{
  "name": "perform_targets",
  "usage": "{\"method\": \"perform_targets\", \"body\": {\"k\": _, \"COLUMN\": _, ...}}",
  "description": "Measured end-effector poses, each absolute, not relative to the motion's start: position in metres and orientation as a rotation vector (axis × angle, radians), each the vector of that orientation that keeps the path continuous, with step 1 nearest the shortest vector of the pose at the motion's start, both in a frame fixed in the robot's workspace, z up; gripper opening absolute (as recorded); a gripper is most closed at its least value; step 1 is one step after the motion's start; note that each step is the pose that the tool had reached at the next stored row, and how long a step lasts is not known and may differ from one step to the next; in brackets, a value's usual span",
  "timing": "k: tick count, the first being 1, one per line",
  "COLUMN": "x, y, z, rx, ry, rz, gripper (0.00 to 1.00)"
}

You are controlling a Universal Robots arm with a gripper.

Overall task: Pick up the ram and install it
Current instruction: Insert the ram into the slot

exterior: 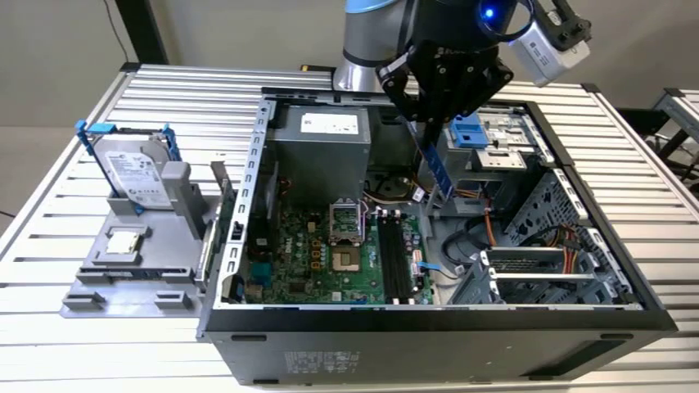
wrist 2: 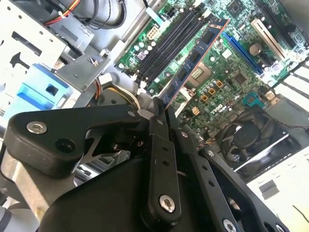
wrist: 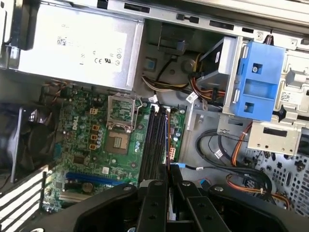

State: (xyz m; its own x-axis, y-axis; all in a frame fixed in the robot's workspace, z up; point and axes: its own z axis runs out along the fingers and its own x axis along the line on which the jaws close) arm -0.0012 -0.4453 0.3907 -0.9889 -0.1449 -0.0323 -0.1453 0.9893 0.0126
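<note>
ARM HOLDS MEMORY STICK OVER OPEN COMPUTER. The black robot gripper [exterior: 428,121] hangs over an open grey metal computer case [exterior: 437,344] lying on a slatted metal surface [exterior: 44,246]. Its fingers [wrist 2: 157,130] are clamped on one end of the ram [exterior: 438,168], a long, narrow, very thin blue circuit-board stick.

The stick is in the air above the long black memory slots [exterior: 399,254] of the green motherboard [exterior: 317,254]. It is tilted, with its free end pointing down toward the slots and touching nothing. In the second wrist view the ram [wrist 2: 193,60] runs out from between the fingertips and passes alongside the slots [wrist 2: 169,43], small chips showing on its face. In the first wrist view it appears edge-on, a thin line [wrist: 167,145] running roughly along the length of the slots [wrist: 157,140].

By its look the stick is light and stiff, but brittle. It probably tolerates little bending, and its flat faces are likely slick. The safest hold is likely on the two flat faces, away from the contact edge (the edge that must enter a slot). A grip at one end, as here, leaves a long free length that could pivot between the fingers if it is pressed off-centre.
</note>
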Motion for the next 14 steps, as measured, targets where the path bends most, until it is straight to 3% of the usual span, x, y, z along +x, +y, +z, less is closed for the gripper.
{"method": "perform_targets", "body": {"k": 14, "x": 0.0034, "y": -0.4453, "z": 0.3864, "rx": -0.221, "ry": 3.102, "rz": 0.023, "gripper": 0.0}}
